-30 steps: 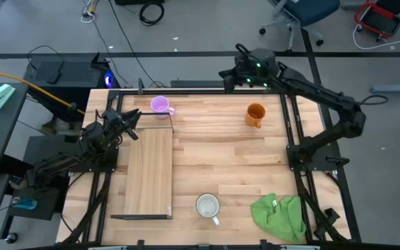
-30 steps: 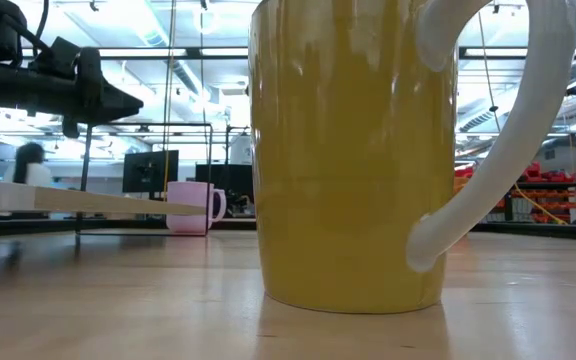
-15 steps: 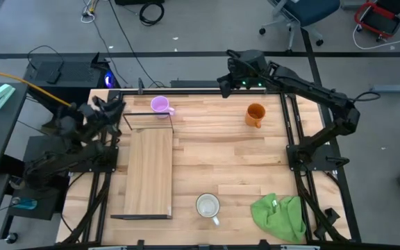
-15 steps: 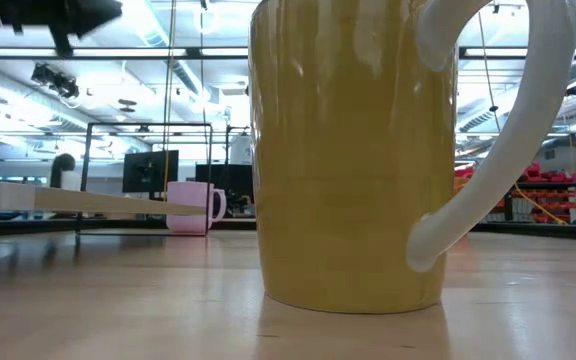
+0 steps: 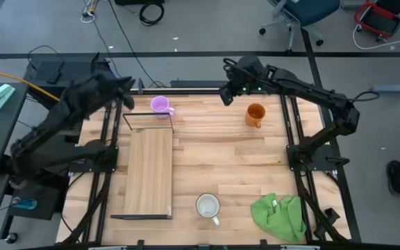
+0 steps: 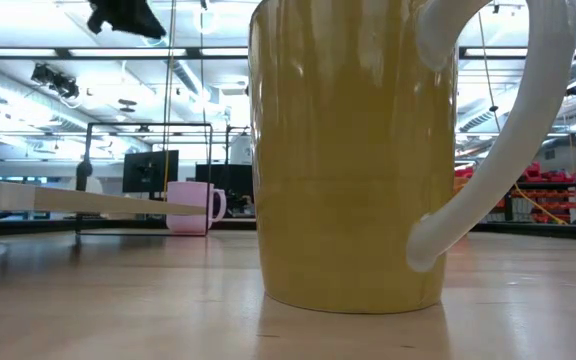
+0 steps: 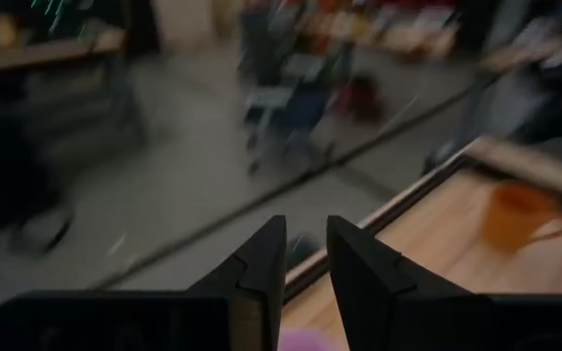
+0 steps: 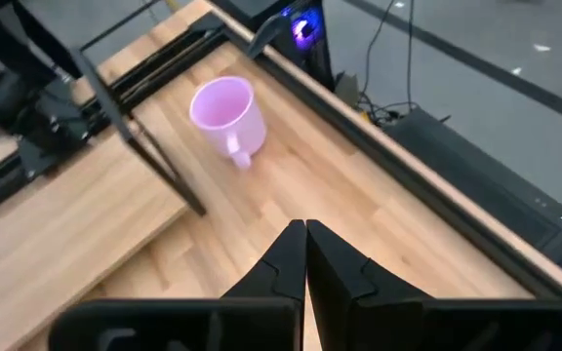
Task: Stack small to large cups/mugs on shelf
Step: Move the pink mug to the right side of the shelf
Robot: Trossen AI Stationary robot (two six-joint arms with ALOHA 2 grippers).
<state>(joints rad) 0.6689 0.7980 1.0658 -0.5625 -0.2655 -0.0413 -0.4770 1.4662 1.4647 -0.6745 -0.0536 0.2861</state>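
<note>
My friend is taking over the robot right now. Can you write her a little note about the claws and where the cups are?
Left claw: up by the table's far left corner, near the purple mug, fingers a little apart, holding nothing.
Right claw: far edge, near the orange mug, shut and empty.
White mug: near edge, beside the green cloth.
Shelf: bare, on the left.
Done: nothing stacked.
Left: stack all three mugs, small to large, on the shelf.

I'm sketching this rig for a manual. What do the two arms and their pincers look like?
Both arms are dark, slim and jointed. The right arm shows small green lights near its wrist. Each pincer has two black, wedge-shaped fingers: the left pincer and the right pincer.
</note>
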